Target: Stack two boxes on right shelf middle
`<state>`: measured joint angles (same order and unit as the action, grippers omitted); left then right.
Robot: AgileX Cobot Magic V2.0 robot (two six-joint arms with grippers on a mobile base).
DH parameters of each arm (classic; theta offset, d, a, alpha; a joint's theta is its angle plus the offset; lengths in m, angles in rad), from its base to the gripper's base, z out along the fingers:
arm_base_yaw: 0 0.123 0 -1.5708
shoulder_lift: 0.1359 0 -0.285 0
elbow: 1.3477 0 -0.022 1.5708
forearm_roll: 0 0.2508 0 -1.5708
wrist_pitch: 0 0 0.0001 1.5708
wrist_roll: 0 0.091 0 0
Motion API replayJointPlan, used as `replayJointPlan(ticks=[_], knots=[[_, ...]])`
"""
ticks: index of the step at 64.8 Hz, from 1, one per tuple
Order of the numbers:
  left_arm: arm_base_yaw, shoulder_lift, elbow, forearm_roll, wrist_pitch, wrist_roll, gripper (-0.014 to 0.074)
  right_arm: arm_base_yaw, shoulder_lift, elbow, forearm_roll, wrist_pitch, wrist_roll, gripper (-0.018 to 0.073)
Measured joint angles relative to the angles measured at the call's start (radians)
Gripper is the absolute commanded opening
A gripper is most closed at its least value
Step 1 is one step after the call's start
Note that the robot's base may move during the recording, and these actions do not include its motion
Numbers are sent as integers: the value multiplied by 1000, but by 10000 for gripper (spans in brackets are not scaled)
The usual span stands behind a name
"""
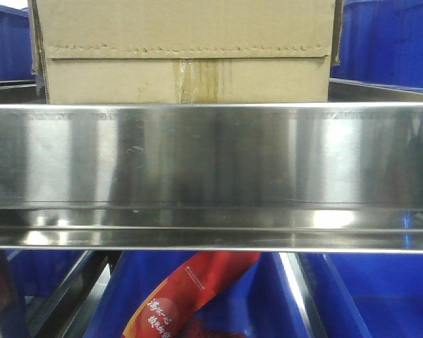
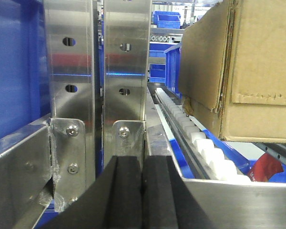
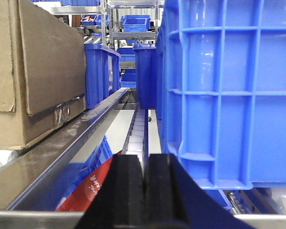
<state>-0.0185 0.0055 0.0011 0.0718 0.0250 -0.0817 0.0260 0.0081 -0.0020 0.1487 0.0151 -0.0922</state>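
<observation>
- In your front view the box (image 1: 187, 53) is cut off at the top and its base is hidden behind the shelf (image 1: 211, 162) rail, so you cannot tell from there what it rests on or whether a second box sits above it.
- Your left wrist view shows only one corner of the carton (image 2: 243, 71); its far end runs out of frame to the right.
- Your right wrist view catches the opposite end (image 3: 35, 71), cropped at the left edge.
- The box sits on the steel tier behind the shiny front rail, over the white roller tracks (image 2: 200, 143), with its long axis running along the rail and its broad face turned towards you.
- A blue bin (image 3: 229, 90) stands well apart from it on the same level, on its right.
- It is plain tan corrugated card: a serrated flap edge crosses the face and a tape-stained seam runs down the centre below it.
- A red printed packet (image 1: 187, 296) lies in a blue bin below the rail.
- The left gripper (image 2: 144, 191) has its black pads pressed together with nothing between them.
- The right gripper (image 3: 145, 191) is likewise clenched and empty.
</observation>
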Motion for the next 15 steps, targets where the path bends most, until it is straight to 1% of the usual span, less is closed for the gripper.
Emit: replayJointPlan(ticks=[15], knots=[[0,0,0,0,0,0,-111,0,0,0,0,0,0,-154]])
